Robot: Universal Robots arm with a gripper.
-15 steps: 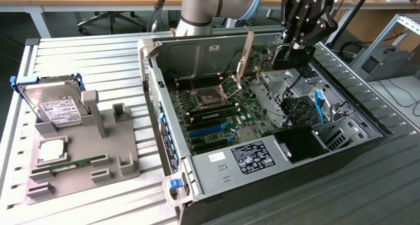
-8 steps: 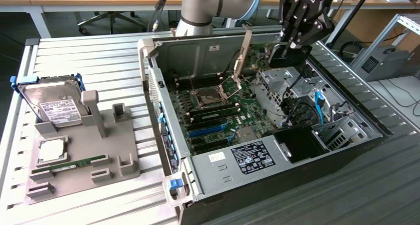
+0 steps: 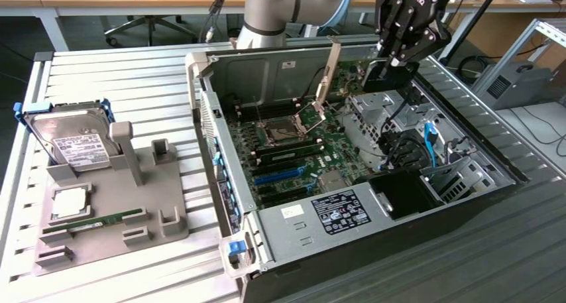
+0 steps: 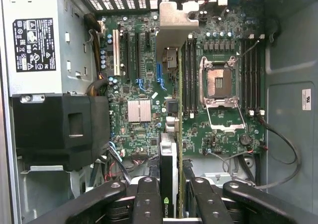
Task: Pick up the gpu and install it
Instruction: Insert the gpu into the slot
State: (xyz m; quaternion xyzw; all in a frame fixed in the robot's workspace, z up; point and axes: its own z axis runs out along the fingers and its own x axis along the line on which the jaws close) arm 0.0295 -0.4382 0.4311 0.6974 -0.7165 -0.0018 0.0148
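The end effector (image 3: 399, 61) is clenched on the gpu (image 4: 169, 170), grasping it at the heatsink end with a finger on each face of the card. The card is held on edge above the open case (image 3: 495, 164), raised off the motherboard (image 4: 139, 110) beneath it. Its long axis runs straight out from the end effector toward the vented rear wall, with the silver bracket (image 4: 174, 20) at the far end. The slots (image 4: 134, 50) lie below and apparently a little to one side of the card's edge, though that offset is hard to judge edge-on.
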